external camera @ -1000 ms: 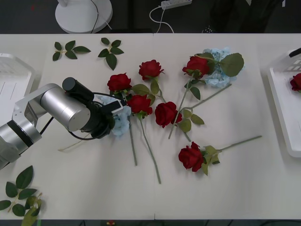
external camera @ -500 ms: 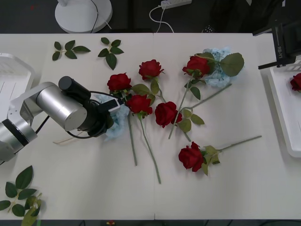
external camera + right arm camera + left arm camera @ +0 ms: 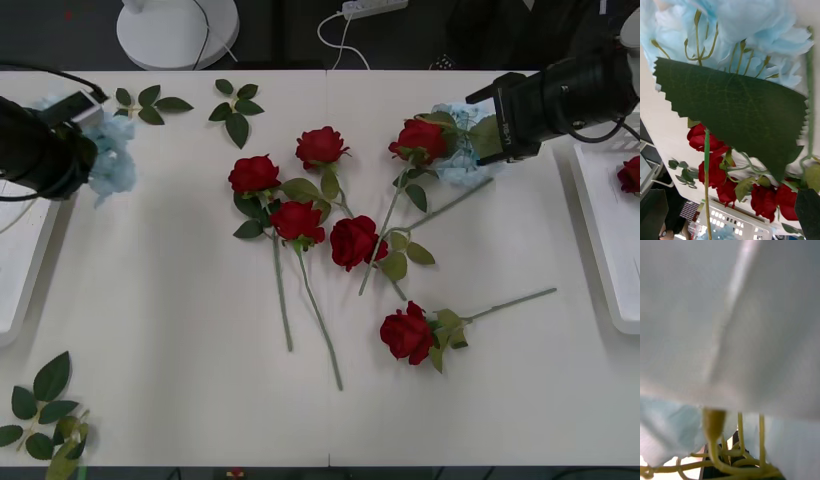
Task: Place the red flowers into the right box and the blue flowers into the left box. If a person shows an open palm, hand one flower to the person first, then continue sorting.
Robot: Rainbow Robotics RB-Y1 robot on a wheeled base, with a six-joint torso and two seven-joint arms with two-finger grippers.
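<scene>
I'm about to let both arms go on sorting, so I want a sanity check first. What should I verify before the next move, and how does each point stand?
1. Left gripper holds a blue flower: ok, the cluster sits at its tip.
2. That flower is over the left box: not ok, it hangs over the table beside the rim.
3. Right gripper is open: ok.
4. Right gripper's target: cannot tell, it hovers by the second blue flower and a rose lying on it.
5. Right box has room: ok.
</scene>
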